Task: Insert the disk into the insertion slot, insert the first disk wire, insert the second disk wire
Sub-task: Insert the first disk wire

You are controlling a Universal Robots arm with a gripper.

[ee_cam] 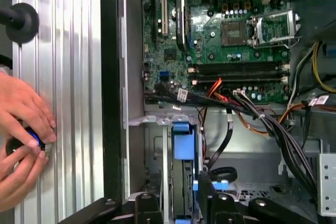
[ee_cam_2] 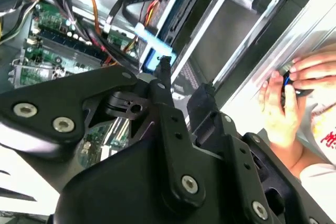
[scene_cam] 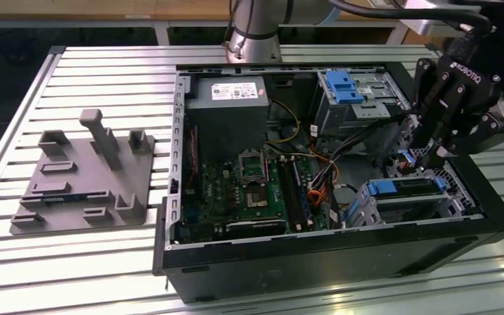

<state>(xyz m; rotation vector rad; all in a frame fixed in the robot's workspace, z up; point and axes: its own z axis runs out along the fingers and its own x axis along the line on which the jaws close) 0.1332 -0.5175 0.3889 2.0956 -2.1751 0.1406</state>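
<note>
Nearest the exterior camera, the black steel wall of the open computer case (scene_cam: pixel 322 262) stands on a ribbed aluminium table (scene_cam: pixel 103 262). Just behind that wall, at about four o'clock from the case's middle, sits the silver perforated sheet-metal insertion slot (scene_cam: pixel 449 191). The disk (scene_cam: pixel 401 188) stands inside it, seated on edge in its bright blue plastic carrier frame, and it also shows in the first wrist view (ee_cam: pixel 184 148).

Directly above the slot, at three o'clock, hangs the black two-fingered gripper (scene_cam: pixel 429 154), pointing down into the case and seen in both wrist views (ee_cam_2: pixel 184 80) (ee_cam: pixel 176 190). Its jaws stand a modest way apart, and nothing shows clamped between them.

At the case's middle lies the green motherboard (scene_cam: pixel 243 190). Between it and the slot runs a loose bundle of black, orange and red wires (scene_cam: pixel 322 174). Farther back, at one o'clock, stands a taller grey drive bay with a blue latch (scene_cam: pixel 348 88), and at eleven o'clock a grey boxy power supply (scene_cam: pixel 230 98). Beyond the case rises the silver arm column (scene_cam: pixel 254 26).

Well apart at nine o'clock, a grey plastic fixture plate with upright posts (scene_cam: pixel 86 184) rests on the table. A person's hands (ee_cam: pixel 21 129) (ee_cam_2: pixel 289 98) lie on the table outside the case, closed round a small dark object with a blue spot.
</note>
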